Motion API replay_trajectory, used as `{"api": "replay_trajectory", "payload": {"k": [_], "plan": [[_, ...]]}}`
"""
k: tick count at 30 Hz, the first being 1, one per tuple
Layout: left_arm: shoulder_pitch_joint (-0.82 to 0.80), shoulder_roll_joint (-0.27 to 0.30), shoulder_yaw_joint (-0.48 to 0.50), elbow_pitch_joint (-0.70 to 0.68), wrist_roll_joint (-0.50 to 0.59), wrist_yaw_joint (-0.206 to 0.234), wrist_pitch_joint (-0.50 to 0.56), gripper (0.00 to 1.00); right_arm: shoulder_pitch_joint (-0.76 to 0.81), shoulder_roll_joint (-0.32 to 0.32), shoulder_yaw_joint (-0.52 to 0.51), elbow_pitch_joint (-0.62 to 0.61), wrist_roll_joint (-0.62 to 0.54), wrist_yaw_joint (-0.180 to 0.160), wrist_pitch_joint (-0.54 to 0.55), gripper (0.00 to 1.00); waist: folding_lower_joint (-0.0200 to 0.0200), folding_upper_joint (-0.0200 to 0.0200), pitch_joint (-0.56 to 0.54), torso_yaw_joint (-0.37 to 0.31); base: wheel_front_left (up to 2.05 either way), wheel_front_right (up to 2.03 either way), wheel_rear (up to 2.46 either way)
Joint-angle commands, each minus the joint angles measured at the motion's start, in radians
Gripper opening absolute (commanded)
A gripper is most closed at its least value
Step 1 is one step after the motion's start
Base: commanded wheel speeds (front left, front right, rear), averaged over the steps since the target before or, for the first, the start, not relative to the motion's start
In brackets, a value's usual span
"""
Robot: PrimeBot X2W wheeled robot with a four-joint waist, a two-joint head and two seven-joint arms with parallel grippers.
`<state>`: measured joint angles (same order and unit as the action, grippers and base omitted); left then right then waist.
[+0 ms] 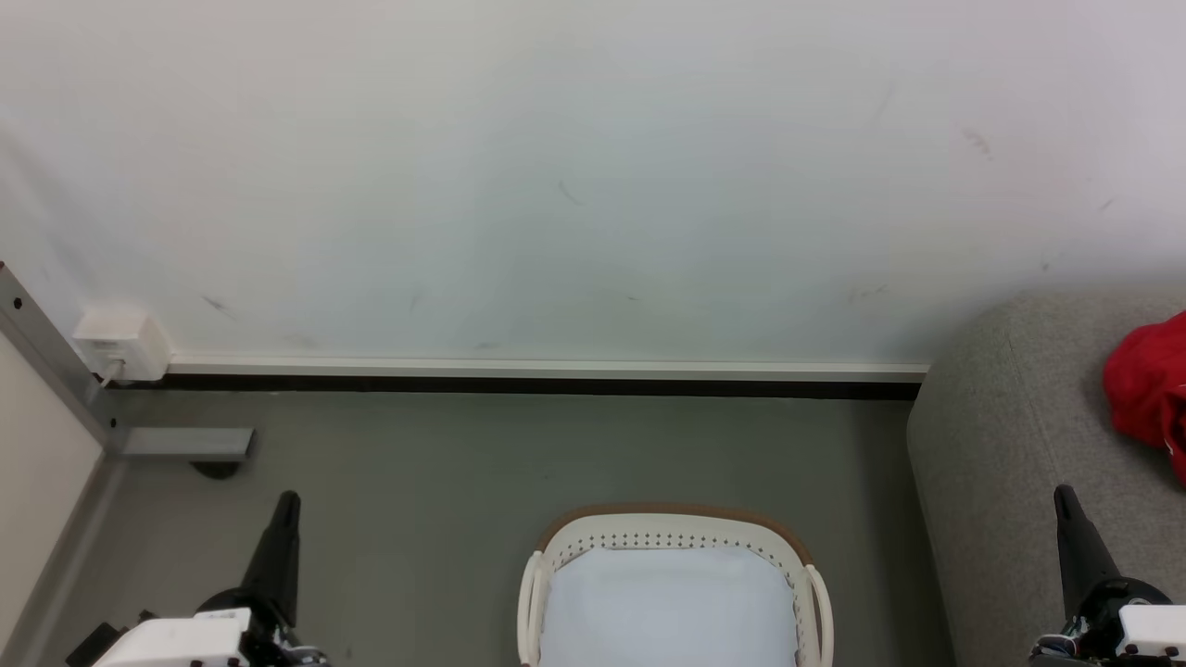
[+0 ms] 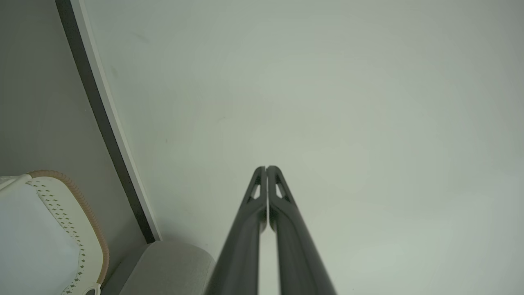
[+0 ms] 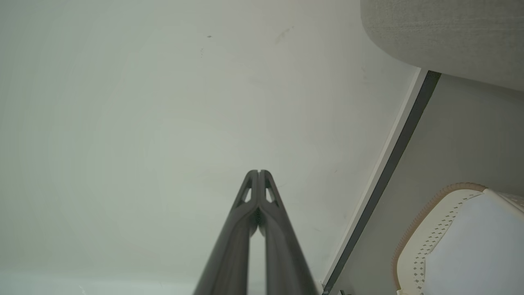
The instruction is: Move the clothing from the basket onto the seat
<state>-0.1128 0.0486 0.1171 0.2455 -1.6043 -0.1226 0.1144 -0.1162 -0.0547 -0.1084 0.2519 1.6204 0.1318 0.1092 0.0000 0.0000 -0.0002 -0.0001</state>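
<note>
left pincer [image 2: 266,168]: dark, long, slotted | right pincer [image 3: 258,171]: same | wrist housings [image 1: 176,641]: white

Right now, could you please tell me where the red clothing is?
In the head view, the soft red fabric clothing lies on the grey woven-fabric sofa at the right edge, right of the cream-white plastic laundry basket and beyond the right pincer.

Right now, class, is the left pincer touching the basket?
Apart. The head view shows bare floor between the left pincer and the basket.
</note>
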Motion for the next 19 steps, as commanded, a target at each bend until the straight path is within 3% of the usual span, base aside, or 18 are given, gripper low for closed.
{"api": "replay_trajectory", "payload": {"k": [1, 19], "plan": [[-0.006, 0.002, 0.001, -0.004, -0.013, -0.003, 0.005, 0.0, -0.003, 0.001, -0.005, 0.001, -0.006, -0.002, 0.004, 0.0, 0.0, 0.0, 0.0, 0.0, 0.0, 0.0, 0.0], [-0.006, 0.002, 0.001, -0.004, -0.013, -0.003, 0.005, 0.0, -0.003, 0.001, -0.005, 0.001, -0.006, -0.002, 0.002, 0.0, 0.0, 0.0, 0.0, 0.0, 0.0, 0.0, 0.0]]}}
